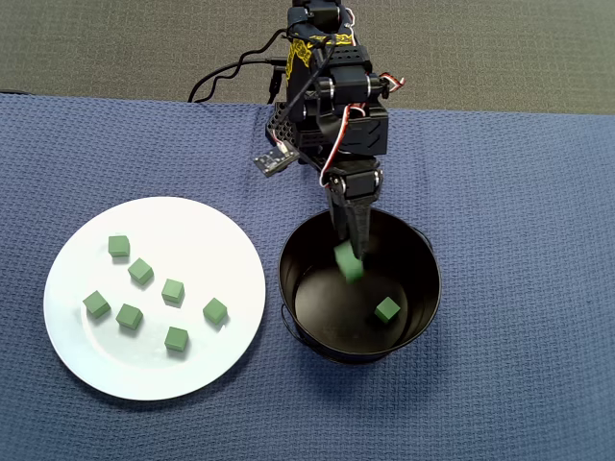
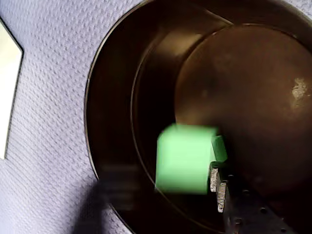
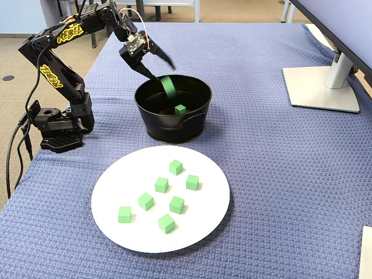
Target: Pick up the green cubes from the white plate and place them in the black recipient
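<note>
Now claw (image 1: 351, 252) parted over black recipient (image 1: 423, 254), blurred green cube (image 1: 349, 262) loose below.

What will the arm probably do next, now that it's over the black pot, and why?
Probably lift away and swing back to the white plate. A blurred green cube hangs just below the gripper inside the black pot, apparently already released; one cube lies on the bottom, and seven wait on the plate.
</note>
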